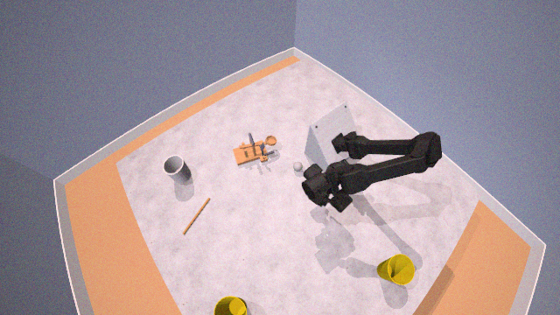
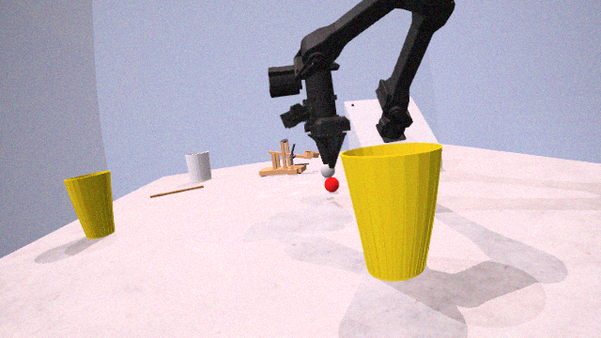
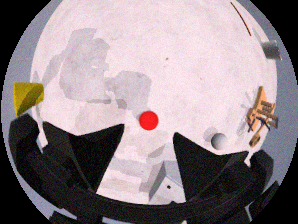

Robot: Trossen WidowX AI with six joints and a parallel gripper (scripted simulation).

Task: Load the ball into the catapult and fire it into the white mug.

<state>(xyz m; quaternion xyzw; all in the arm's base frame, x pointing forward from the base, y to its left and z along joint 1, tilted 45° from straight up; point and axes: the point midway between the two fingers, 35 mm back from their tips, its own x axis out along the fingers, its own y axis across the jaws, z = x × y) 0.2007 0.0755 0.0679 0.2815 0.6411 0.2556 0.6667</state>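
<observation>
A red ball [image 2: 331, 184] [image 3: 148, 120] lies on the table below the fingertips; the arm hides it in the top view. My gripper [image 2: 331, 165] [image 3: 149, 131] points down just above it, open and empty, partly narrowed. A grey-white ball [image 1: 297, 166] [image 2: 327, 173] [image 3: 219, 141] lies nearby, toward the catapult, outside the fingers. The wooden catapult [image 1: 246, 154] [image 2: 282, 172] [image 3: 259, 100] stands upright, its round arm cup [image 1: 270, 140] on the side away from the white mug. The white mug [image 1: 174, 167] [image 2: 199, 167] [image 3: 271, 50] stands upright and looks grey.
One yellow cup [image 1: 386, 269] [image 2: 394, 211] [image 3: 25, 97] stands at the near right, another yellow cup [image 1: 223, 306] [image 2: 94, 207] at the near left. A thin wooden stick [image 1: 197, 216] [image 2: 177, 192] [image 3: 242, 19] lies near the mug. A slanted white panel [image 1: 330, 131] [image 2: 368, 117] stands beside the arm.
</observation>
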